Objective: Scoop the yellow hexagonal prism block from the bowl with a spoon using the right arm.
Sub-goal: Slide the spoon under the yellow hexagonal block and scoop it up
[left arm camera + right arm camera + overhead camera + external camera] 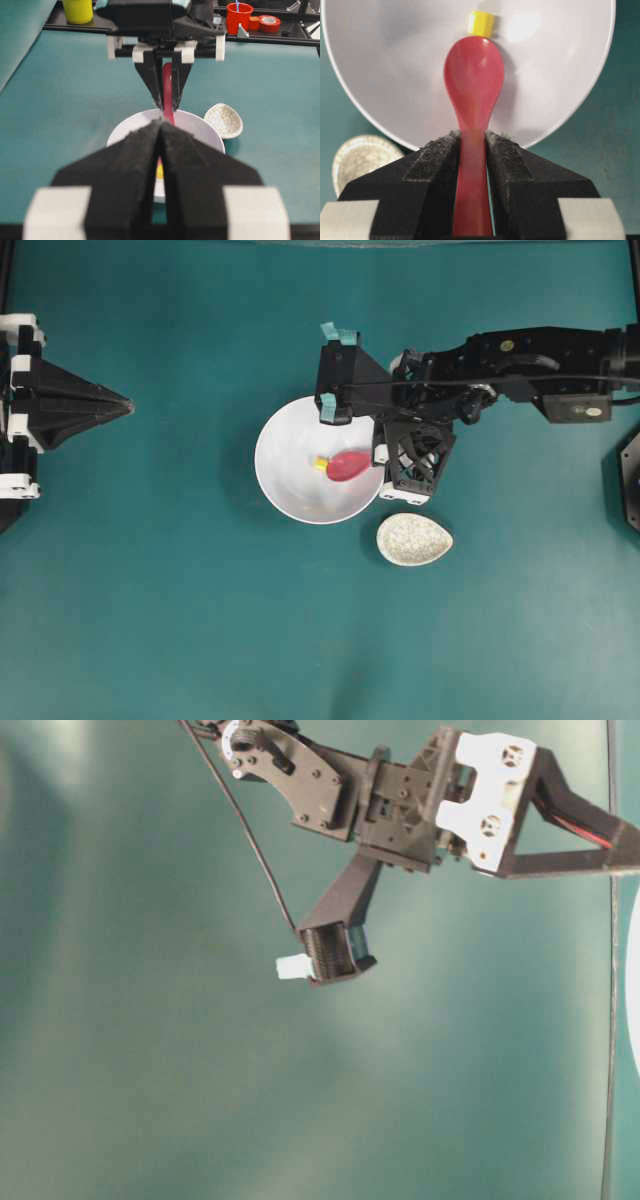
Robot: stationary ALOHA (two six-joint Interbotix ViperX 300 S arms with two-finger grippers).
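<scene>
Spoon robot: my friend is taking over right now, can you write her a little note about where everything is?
Right gripper: shut on the spoon handle, scoop down inside the bowl.
Left gripper: shut, holding nothing, parked at the table's left side.
Yellow hexagonal prism block: on the bowl floor, right at the spoon's tip, not on the scoop.
Spoon rest: beside the bowl, bare.
Done: spoon picked up and brought to the block.
Left: slide under the block and lift it out.
</scene>
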